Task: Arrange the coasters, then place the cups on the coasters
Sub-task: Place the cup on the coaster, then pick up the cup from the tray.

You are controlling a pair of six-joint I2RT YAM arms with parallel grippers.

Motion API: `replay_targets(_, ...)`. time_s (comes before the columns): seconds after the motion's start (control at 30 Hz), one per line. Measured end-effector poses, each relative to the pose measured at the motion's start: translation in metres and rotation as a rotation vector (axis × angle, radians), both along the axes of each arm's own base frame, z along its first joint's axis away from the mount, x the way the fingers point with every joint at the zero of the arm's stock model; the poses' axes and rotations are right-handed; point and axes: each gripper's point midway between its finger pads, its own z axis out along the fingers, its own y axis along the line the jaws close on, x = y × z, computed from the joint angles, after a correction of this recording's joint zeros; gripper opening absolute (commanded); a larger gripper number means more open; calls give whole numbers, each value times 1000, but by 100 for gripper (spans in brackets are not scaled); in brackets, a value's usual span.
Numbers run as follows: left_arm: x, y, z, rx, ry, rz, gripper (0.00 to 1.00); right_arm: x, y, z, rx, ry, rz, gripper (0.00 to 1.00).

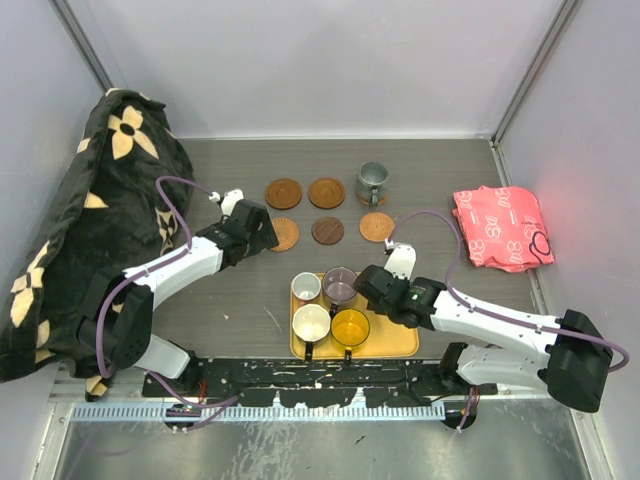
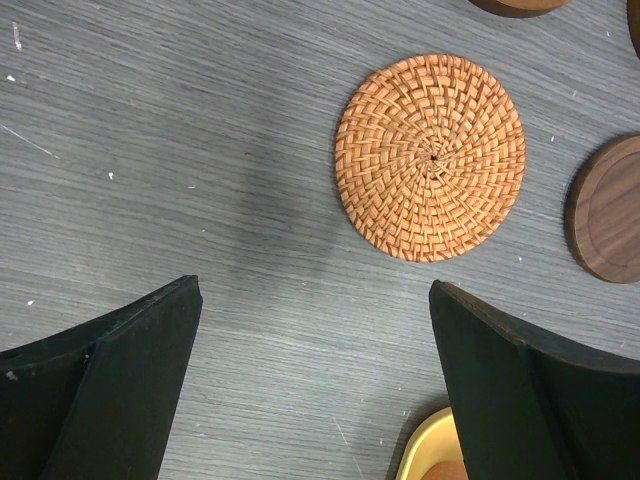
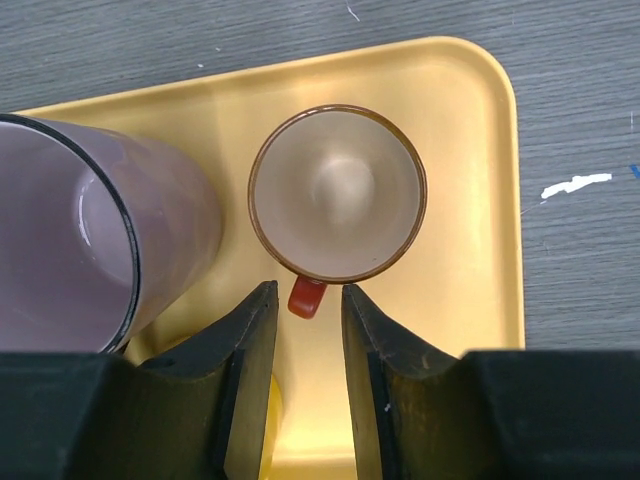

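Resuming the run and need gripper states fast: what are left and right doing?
Left gripper: wide open, empty.
Right gripper: narrowly open astride the red handle of the small round brown cup, not gripping yet.

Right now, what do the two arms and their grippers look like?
The left arm and right arm have white links, black joints and a looping purple cable each. The left gripper and right gripper have matte black, flat, wedge-shaped fingers.

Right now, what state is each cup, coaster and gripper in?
Grey-green cup: upright, outside tray.
Brown cup: upright, empty, in tray.
Purple cup: upright, in tray.
Woven coaster: flat, bare.
Left gripper: wide open, empty.
Right gripper: narrowly open, straddling brown cup's handle, not touching.
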Motion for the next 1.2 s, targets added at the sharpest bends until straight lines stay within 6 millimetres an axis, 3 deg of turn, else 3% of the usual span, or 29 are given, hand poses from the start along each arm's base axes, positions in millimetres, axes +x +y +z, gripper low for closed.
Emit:
replay_targets(0.47, 0, 0, 0, 0, 0, 0, 98, -2, -9, -27, -75, 37, -24, 34)
replay_targets(0.67, 0, 0, 0, 0, 0, 0, 98, 0, -8, -28, -74, 24, -31, 23)
replay_targets(0.83, 0, 0, 0, 0, 0, 0, 98, 2, -8, -27, -75, 13, -38, 2)
replay_targets(1.2, 0, 0, 0, 0, 0, 0, 98, -1, -11, -21, -96, 6, -20, 1)
